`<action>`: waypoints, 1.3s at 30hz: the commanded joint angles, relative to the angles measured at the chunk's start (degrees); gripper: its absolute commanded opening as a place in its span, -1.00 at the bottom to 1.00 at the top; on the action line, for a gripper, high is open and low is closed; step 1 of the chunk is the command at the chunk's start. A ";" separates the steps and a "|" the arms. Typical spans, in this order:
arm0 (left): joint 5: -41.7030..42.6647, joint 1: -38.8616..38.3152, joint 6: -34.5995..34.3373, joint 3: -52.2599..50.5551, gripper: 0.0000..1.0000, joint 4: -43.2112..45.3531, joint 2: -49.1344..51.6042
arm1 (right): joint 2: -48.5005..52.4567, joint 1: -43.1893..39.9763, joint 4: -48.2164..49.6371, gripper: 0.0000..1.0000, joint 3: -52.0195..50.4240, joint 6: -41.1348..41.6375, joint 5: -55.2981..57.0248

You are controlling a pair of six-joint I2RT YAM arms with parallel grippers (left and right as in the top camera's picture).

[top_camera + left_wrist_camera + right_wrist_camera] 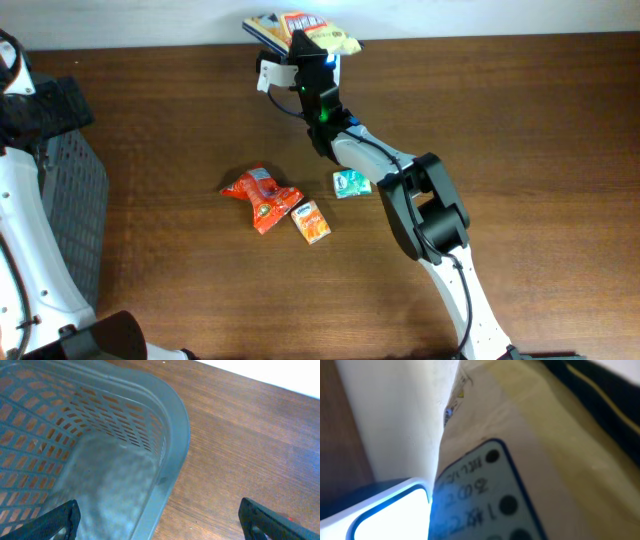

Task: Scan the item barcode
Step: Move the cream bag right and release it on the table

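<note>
A beige and yellow packet (322, 36) is held up at the table's far edge. My right gripper (305, 62) grips it, next to a white barcode scanner (272, 72) that glows blue. In the right wrist view the scanner's lit window (390, 515) sits right against the packet's printed label (485, 485). The right fingers themselves are hidden. My left gripper (160, 517) hangs open over the rim of a grey basket (175, 435), with nothing between its fingers.
A red snack packet (258, 195), a small orange carton (311, 221) and a teal packet (350, 183) lie mid-table. The grey basket (70, 190) stands at the left edge, under the left arm.
</note>
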 commanded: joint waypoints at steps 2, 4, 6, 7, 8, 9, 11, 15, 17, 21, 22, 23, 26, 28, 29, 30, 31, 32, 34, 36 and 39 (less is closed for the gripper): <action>0.42 0.15 -0.57 0.22 0.98 -0.02 -0.90 | -20.81 0.31 -13.86 -0.92 1.20 16.50 8.63; 0.42 0.15 -0.57 0.22 0.99 -0.02 -0.90 | -31.87 0.31 -28.04 -0.92 1.20 31.28 12.92; 0.42 0.15 -0.57 0.22 0.98 -0.02 -0.90 | -42.14 -0.79 -49.16 -0.92 1.20 49.88 10.40; 0.42 0.15 -0.57 0.22 0.98 -0.04 -0.90 | -47.47 -2.82 -62.42 -0.92 1.20 61.57 3.87; 0.42 0.15 -0.57 0.22 0.99 -0.04 -0.90 | -50.88 -5.31 -71.63 -0.92 1.20 71.36 -1.33; 0.42 0.15 -0.57 0.22 0.98 -0.02 -0.90 | -52.81 -7.58 -77.75 -0.92 1.20 76.67 -4.24; 0.42 0.15 -0.57 0.22 0.98 -0.02 -0.90 | -54.97 -16.48 -92.28 -0.92 1.20 85.72 -10.93; 0.42 0.15 -0.57 0.22 0.99 -0.04 -0.90 | -49.18 -39.87 -98.75 -0.92 -6.14 85.92 -33.75; 0.42 0.15 -0.59 0.22 0.98 -0.04 -0.90 | -44.06 -47.54 -95.54 -0.92 -11.52 85.92 -37.77; 0.42 0.15 -0.59 0.22 0.98 -0.04 -0.90 | -34.05 -55.19 -87.73 -0.92 -18.97 85.90 -43.30; 0.42 0.15 -0.57 0.22 0.98 -0.04 -0.90 | -32.35 -56.26 -86.03 -0.92 -20.11 85.85 -43.32; 0.42 0.15 -0.57 0.22 0.98 -0.02 -0.90 | -30.56 -57.40 -85.44 -0.91 -20.52 84.43 -43.32; 0.42 0.15 -0.57 0.22 0.98 -0.02 -0.90 | -29.64 -58.53 -85.66 0.00 -20.00 83.52 -42.29; 0.42 0.15 -0.57 0.22 0.99 -0.02 -0.90 | -29.68 -59.30 -87.97 0.57 -16.65 83.58 -42.45; 0.42 0.15 -0.59 0.22 0.98 -0.02 -0.90 | -29.68 -59.32 -90.12 0.72 -14.08 83.82 -42.42; 0.42 0.15 -0.57 0.22 0.98 -0.02 -0.90 | -29.68 -59.25 -92.61 1.00 -11.06 83.82 -42.25; 0.42 0.15 -0.57 0.22 0.98 -0.04 -0.90 | -29.68 -58.82 -97.39 0.97 -5.03 83.78 -42.21; 0.42 0.15 -0.57 0.22 0.98 -0.04 -0.90 | -29.68 -58.25 -100.72 0.97 -0.72 83.76 -42.23; 0.42 0.15 -0.57 0.22 0.98 -0.04 -0.90 | -29.68 -55.74 -106.03 0.97 5.81 83.76 -42.32; 0.42 0.15 -0.57 0.22 0.98 -0.04 -0.90 | -29.66 -50.86 -108.45 0.97 7.13 83.71 -42.47; 0.42 0.15 -0.57 0.22 0.98 -0.04 -0.90 | -29.03 -39.89 -108.59 0.97 4.09 74.53 -42.69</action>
